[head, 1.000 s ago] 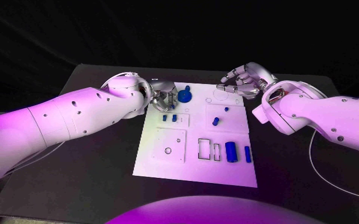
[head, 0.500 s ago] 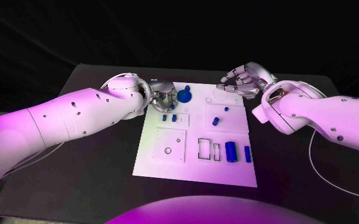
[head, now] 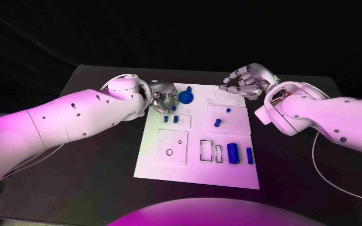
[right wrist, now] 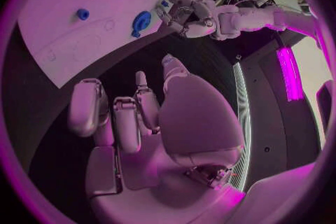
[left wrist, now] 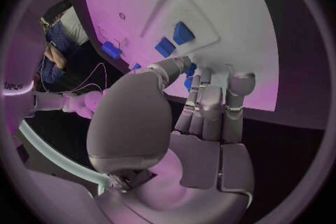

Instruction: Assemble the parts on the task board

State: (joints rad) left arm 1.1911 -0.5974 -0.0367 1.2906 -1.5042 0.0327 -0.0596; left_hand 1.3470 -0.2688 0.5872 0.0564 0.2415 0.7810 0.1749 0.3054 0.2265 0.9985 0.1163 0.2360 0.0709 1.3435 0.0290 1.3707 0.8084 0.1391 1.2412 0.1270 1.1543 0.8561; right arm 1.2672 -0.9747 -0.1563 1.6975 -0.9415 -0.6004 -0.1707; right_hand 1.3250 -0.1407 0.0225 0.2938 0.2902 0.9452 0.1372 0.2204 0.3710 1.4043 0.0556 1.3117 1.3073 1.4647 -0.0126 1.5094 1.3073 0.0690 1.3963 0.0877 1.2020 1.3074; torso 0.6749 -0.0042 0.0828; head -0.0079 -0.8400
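I am looking down at the white board (head: 198, 171) lying in the middle of the black table (head: 90, 184), its long side running from near to far. Raised white panels are sitting on it, and small blue pieces are scattered over them. A round blue piece with a knob (head: 186, 98) is standing at the far end, left of centre. Two small blue blocks (head: 170, 119) are sitting side by side on a panel just nearer than that. A small blue peg (head: 217, 123) and a tiny blue dot (head: 228, 110) are lying on the right panel. Near the right edge, a thick blue cylinder (head: 233, 153) is lying beside a thinner blue bar (head: 249, 155), next to two empty rectangular slots (head: 206, 150).

I am holding my left hand (head: 162, 99) at the board's far left corner, just beside the round piece and above the two blocks; its fingers are curled in, and I cannot tell whether they are pinching anything. I am holding my right hand (head: 245, 82) over the far right corner of the board, fingers loosely curled and apart, with nothing in them.
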